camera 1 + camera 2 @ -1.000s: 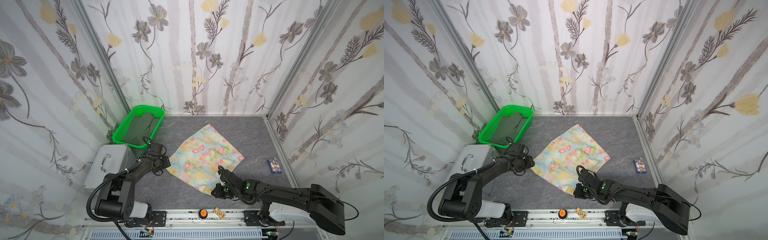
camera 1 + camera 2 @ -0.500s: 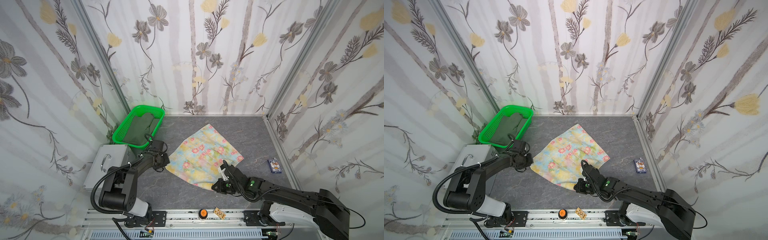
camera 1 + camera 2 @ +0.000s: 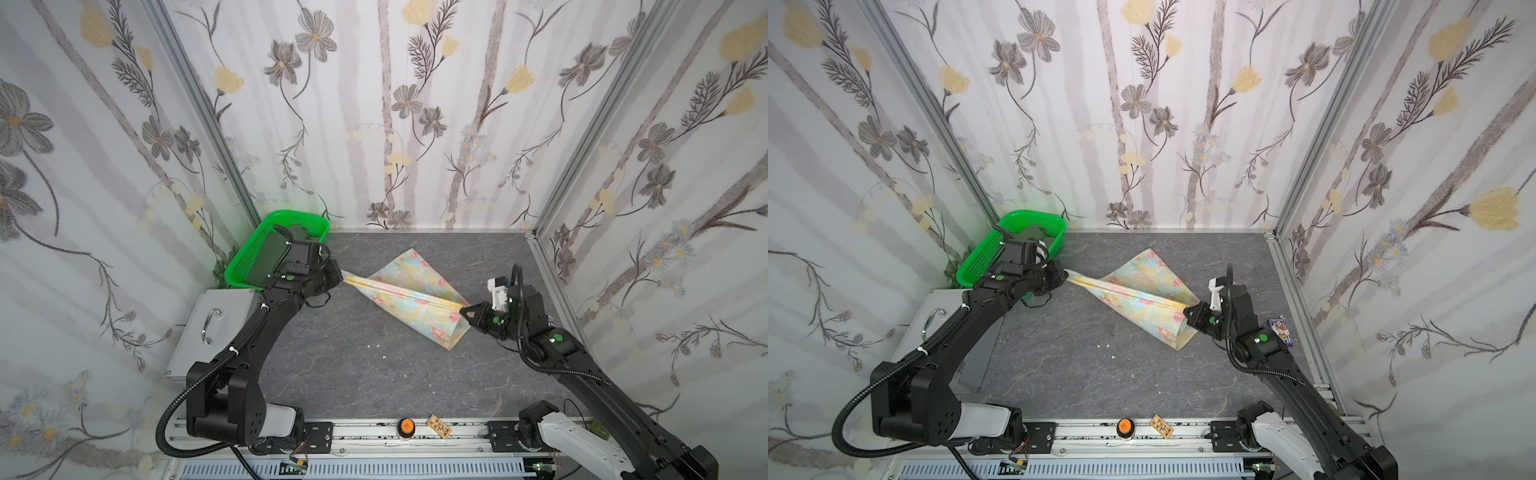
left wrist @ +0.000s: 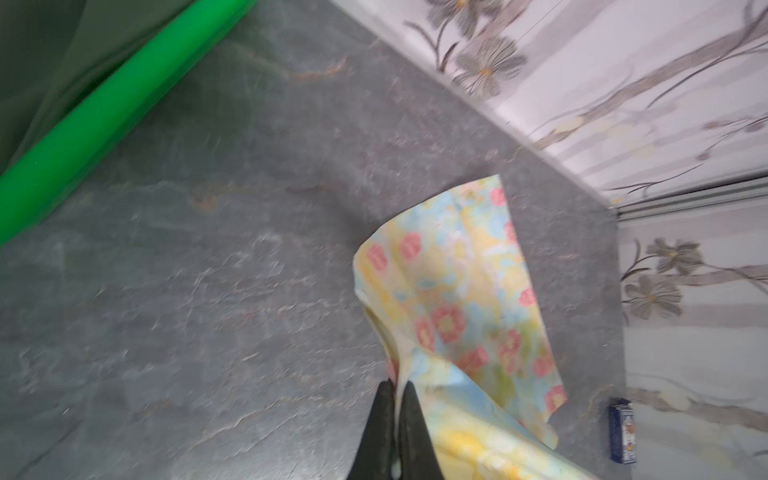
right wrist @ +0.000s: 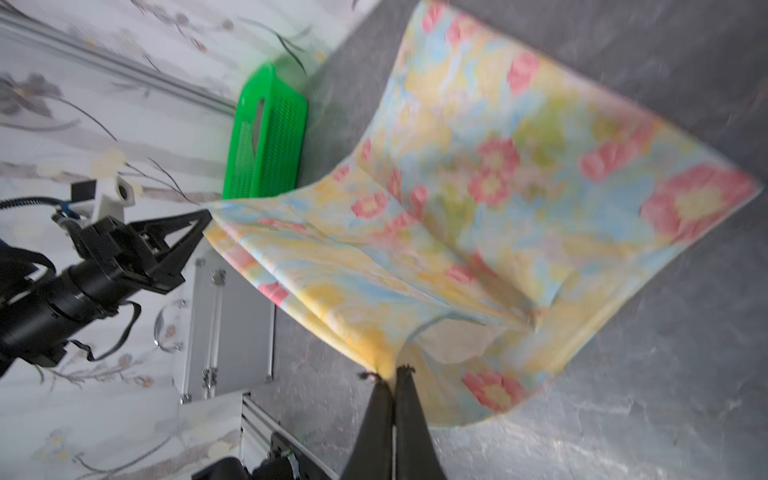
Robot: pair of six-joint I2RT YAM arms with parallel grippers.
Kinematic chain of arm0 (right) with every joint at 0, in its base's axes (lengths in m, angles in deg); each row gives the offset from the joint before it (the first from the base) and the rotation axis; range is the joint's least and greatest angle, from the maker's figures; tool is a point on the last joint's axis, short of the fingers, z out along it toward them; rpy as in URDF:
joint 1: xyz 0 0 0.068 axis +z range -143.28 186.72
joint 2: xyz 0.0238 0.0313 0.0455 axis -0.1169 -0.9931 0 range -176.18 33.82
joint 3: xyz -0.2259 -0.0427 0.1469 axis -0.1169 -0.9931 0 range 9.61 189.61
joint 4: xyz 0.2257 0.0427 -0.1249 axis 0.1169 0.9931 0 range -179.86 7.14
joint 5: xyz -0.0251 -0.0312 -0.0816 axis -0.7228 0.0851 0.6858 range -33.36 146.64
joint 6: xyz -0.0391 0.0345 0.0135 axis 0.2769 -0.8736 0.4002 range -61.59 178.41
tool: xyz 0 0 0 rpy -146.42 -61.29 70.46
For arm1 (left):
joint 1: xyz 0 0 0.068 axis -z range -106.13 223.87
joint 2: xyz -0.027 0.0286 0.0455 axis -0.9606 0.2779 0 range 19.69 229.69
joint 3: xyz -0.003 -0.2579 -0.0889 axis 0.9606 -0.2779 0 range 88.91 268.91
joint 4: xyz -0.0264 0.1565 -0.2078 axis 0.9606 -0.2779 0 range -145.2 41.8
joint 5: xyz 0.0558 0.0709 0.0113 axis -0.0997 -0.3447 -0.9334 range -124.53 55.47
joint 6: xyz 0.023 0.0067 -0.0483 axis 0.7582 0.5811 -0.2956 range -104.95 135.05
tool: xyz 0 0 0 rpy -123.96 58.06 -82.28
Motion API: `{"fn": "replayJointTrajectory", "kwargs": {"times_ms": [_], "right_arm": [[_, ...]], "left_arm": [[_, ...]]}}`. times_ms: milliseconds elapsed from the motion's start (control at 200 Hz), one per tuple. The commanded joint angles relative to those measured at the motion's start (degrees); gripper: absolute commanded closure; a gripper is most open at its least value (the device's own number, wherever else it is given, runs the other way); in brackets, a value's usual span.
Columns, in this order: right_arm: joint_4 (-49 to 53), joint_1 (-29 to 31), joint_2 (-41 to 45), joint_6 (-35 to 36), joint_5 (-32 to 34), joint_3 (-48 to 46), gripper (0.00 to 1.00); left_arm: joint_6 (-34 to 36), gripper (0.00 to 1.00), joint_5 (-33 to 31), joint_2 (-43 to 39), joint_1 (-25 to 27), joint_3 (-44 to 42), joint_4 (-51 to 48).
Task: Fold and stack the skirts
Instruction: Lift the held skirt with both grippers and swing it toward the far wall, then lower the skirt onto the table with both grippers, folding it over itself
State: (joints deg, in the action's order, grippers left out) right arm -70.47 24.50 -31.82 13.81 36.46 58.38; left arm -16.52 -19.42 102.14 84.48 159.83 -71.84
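The pastel floral skirt [image 3: 411,291] [image 3: 1144,291] is stretched in a taut line between both grippers, above the grey table. Its far flap and its near-right corner droop down to the tabletop. My left gripper [image 3: 341,276] [image 3: 1065,274] [image 4: 397,384] is shut on the skirt's left corner, just in front of the green basket. My right gripper [image 3: 463,309] [image 3: 1187,311] [image 5: 392,372] is shut on the opposite corner at the right. The wrist views show the skirt [image 4: 457,291] [image 5: 478,208] hanging from each pinch. The olive green skirt [image 3: 269,249] lies in the basket, largely hidden behind my left arm.
The bright green mesh basket [image 3: 291,216] [image 3: 1021,216] stands at the back left against the wall. A silver metal case [image 3: 208,328] lies in front of it. A small blue card box [image 3: 1280,330] [image 4: 622,430] rests by the right wall. An orange button [image 3: 406,424] sits on the front rail.
My left gripper closed on the skirt's left corner. Both arms rose and drew apart, the right one moving right, lifting the flat skirt into a taut line.
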Motion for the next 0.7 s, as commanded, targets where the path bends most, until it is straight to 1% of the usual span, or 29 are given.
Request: {"fn": "replayJointTrajectory", "kwargs": {"times_ms": [0,115,170,215,270,325,360,375,430,505,565,620,694], "right_arm": [[1.70,-6.58,-8.24,10.75,-2.17,14.00,1.00],[4.24,-10.83,-20.81,14.22,-5.74,37.07,1.00],[7.89,-11.80,-25.16,14.90,-4.82,48.77,1.00],[10.68,-12.21,-28.24,15.85,-5.35,57.05,1.00],[13.00,-12.29,-28.86,17.55,-4.76,63.25,1.00],[14.74,-12.37,-27.34,18.59,-3.97,64.47,1.00],[15.53,-12.35,-26.21,19.28,-4.01,63.13,1.00],[15.80,-12.29,-24.27,19.55,-4.39,62.13,1.00],[15.37,-12.11,-19.99,19.99,-5.33,55.49,1.00],[12.37,-11.15,-12.20,19.77,-5.46,41.52,1.00],[9.94,-9.48,-5.31,18.69,-3.08,29.05,1.00],[7.57,-7.78,0.84,16.75,-2.50,18.10,1.00],[5.53,-3.90,8.89,12.05,-0.90,4.48,1.00]], "left_arm": [[-1.29,1.00,-2.63,6.89,-0.33,14.67,2.77],[-2.55,1.00,-0.71,17.42,-0.49,34.80,2.42],[-3.67,1.00,0.58,21.16,-0.50,43.79,2.15],[-4.26,1.00,1.79,22.93,-0.50,49.98,1.87],[-4.21,1.00,2.52,23.43,-0.49,54.59,1.75],[-3.44,1.00,2.49,22.06,-0.50,55.33,1.58],[-2.89,1.00,2.76,20.41,-0.50,53.86,1.50],[-2.76,1.00,2.78,19.52,-0.50,52.79,1.49],[-2.43,1.00,3.58,15.99,-0.50,47.06,1.58],[-1.72,1.00,3.88,10.36,-0.21,36.10,1.66],[-0.91,1.00,2.98,5.45,0.39,26.27,1.75],[-0.45,1.00,1.21,0.76,1.20,17.58,1.84],[-0.23,1.00,-1.01,-5.60,2.16,5.82,2.09]]}}
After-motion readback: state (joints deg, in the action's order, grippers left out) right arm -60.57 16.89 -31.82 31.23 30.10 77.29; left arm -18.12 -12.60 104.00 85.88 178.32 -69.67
